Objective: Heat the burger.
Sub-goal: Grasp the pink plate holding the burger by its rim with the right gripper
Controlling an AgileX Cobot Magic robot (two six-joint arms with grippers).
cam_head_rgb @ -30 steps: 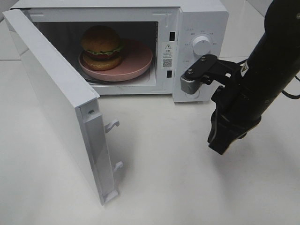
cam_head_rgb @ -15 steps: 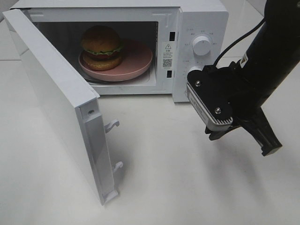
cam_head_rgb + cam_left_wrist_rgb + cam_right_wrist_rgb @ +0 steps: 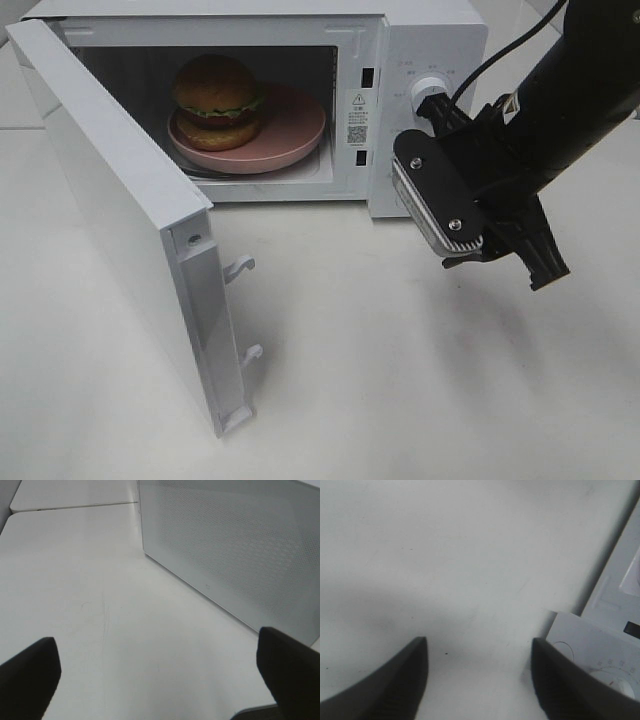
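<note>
The burger (image 3: 217, 95) sits on a round pink plate (image 3: 296, 126) inside the white microwave (image 3: 430, 30), toward the left of the cavity. The microwave's door (image 3: 110, 200) stands swung wide open to the left. My right gripper (image 3: 500, 268) hangs just in front of the control panel, well apart from the burger. In the right wrist view the right gripper (image 3: 477, 641) is open over bare table, with nothing between its fingers. My left gripper (image 3: 155, 640) is open and empty, facing the door's meshed outer face (image 3: 235, 545). The left arm does not show in the high view.
The timer knob (image 3: 428, 92) is partly hidden behind my right arm. The panel's corner (image 3: 600, 645) shows in the right wrist view. White tabletop (image 3: 400, 380) stretches in front of the microwave. Two door latch hooks (image 3: 240, 268) stick out from the door's edge.
My right gripper is still open. It turned over in front of the control panel and rose slightly. Burger, plate and door have not moved.
</note>
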